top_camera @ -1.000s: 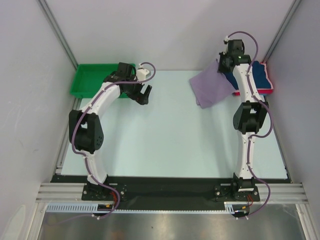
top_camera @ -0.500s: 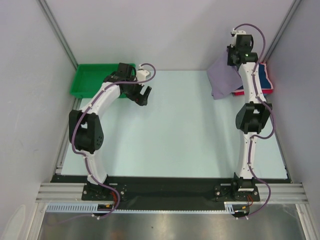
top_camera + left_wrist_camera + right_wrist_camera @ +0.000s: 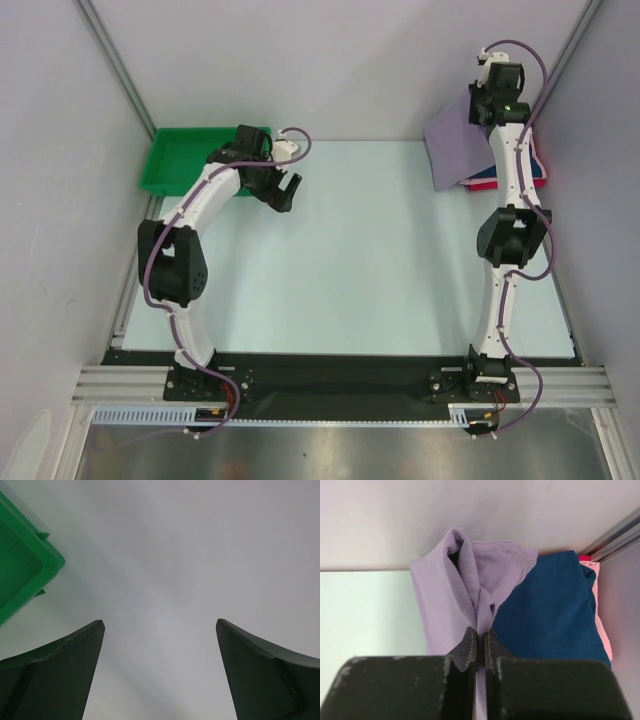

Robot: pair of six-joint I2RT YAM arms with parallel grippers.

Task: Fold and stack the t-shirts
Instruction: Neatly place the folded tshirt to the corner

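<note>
Right gripper (image 3: 480, 636) has carried lavender shirt (image 3: 440, 605) further back-right, fingers clamped on it, above navy shirt (image 3: 550, 610) atop pink-red shirt (image 3: 601, 630). Left gripper (image 3: 160, 625) spread wide nr green tray (image 3: 20, 575).

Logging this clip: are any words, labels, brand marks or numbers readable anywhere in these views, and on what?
No text can be read in any view.
The lavender t-shirt, navy t-shirt and green tray are plain, with no print or label showing.
The left arm and right arm show no legible marking.
</note>
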